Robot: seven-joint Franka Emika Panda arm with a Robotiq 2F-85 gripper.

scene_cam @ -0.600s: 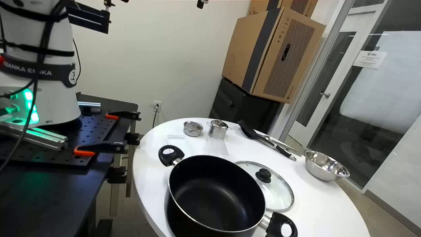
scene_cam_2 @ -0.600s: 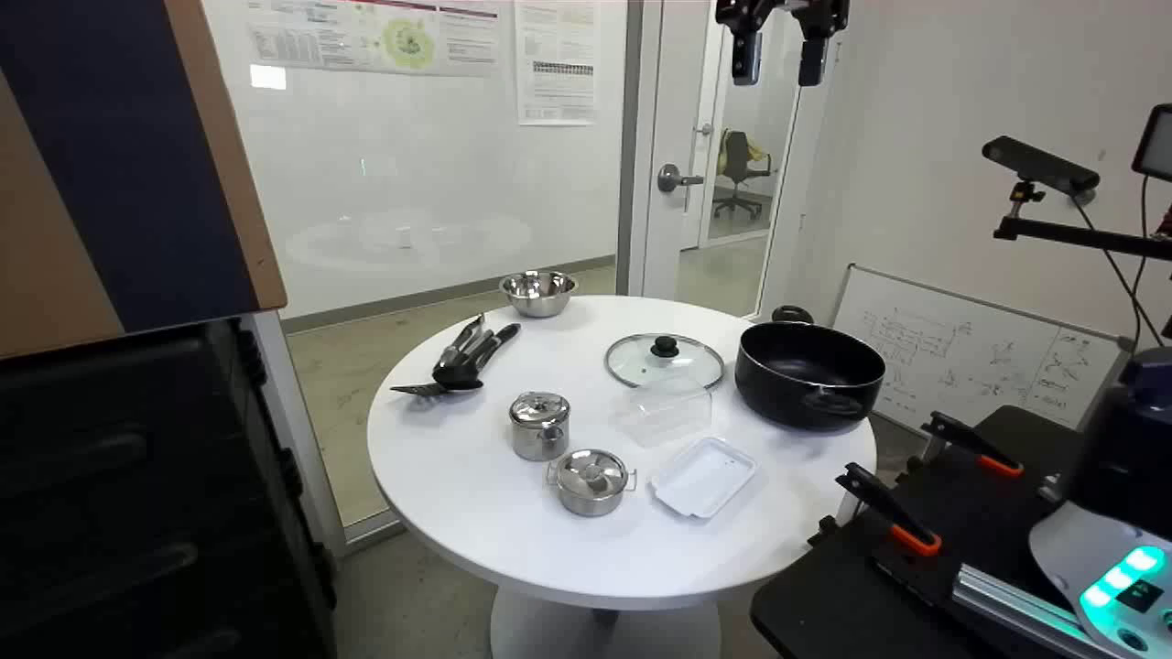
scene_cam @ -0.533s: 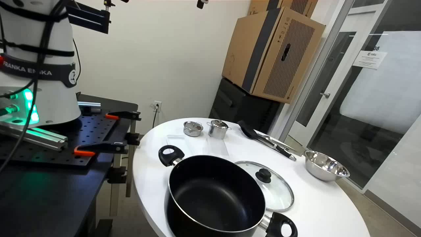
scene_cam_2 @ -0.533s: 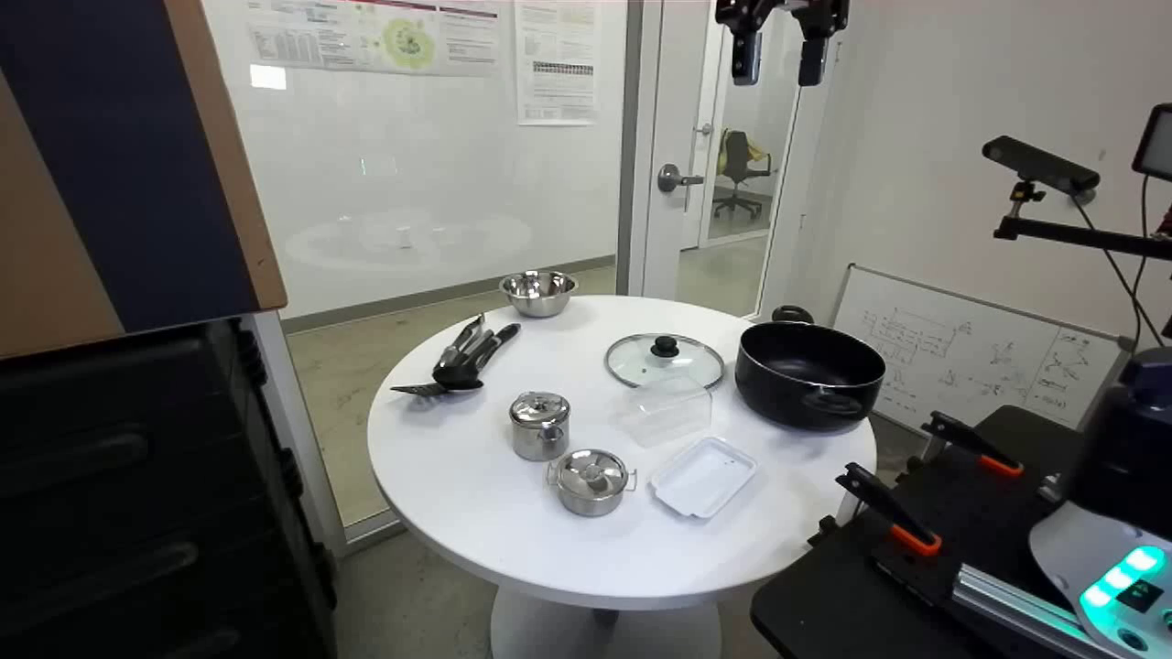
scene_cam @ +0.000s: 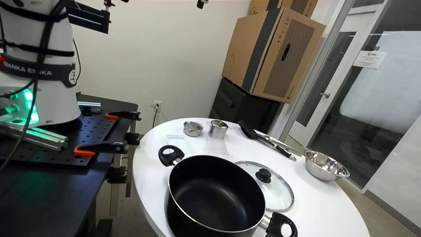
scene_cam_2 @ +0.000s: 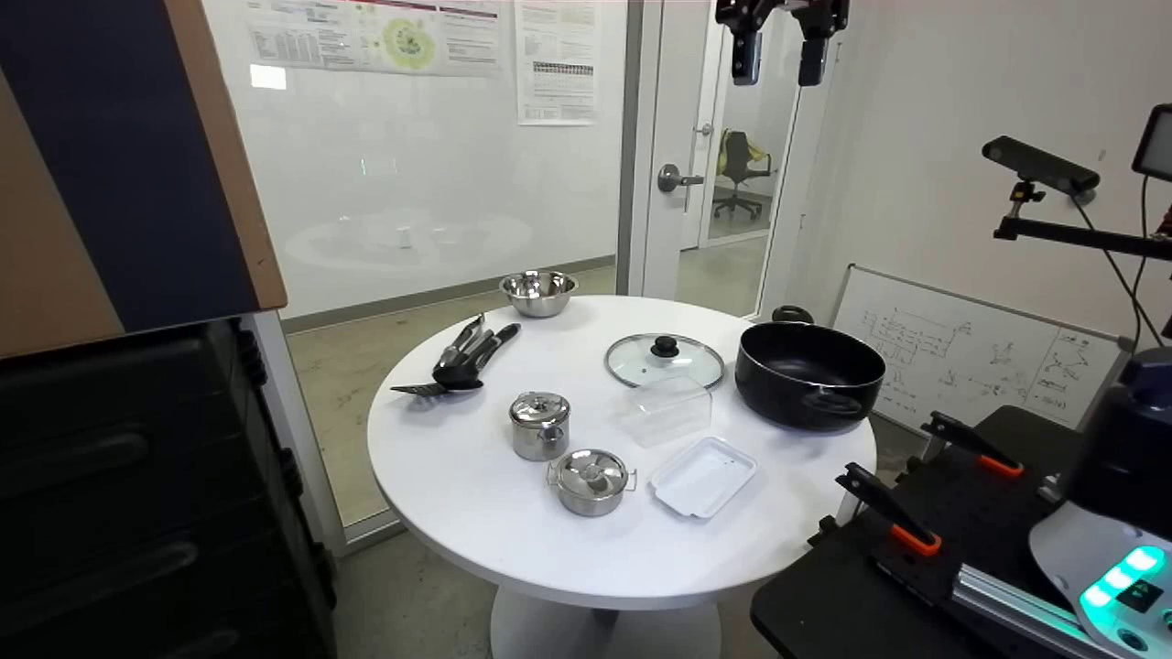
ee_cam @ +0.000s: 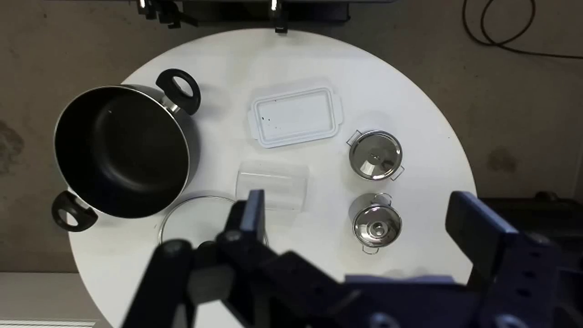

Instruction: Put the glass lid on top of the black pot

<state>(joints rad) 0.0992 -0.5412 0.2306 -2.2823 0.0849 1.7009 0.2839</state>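
The glass lid (scene_cam: 278, 189) lies flat on the white table, its black knob up, beside the black pot (scene_cam: 217, 197). In an exterior view the lid (scene_cam_2: 641, 366) is left of the pot (scene_cam_2: 806, 389). In the wrist view the pot (ee_cam: 123, 155) is at the left, uncovered and empty; the lid (ee_cam: 196, 218) is below it, partly hidden behind a finger. My gripper (scene_cam_2: 778, 71) is open and empty, high above the table. In the wrist view the open fingers (ee_cam: 360, 212) are spread wide; a small steel pot shows between them, far below.
A clear plastic box (scene_cam_2: 673, 412) stands close to the lid. A white tray (scene_cam_2: 705, 476), two small lidded steel pots (scene_cam_2: 540, 426) (scene_cam_2: 591, 485), black utensils (scene_cam_2: 467, 361) and a steel bowl (scene_cam_2: 538, 295) are on the round table (scene_cam_2: 513, 549). Clamps (scene_cam_2: 888, 508) grip the robot's bench.
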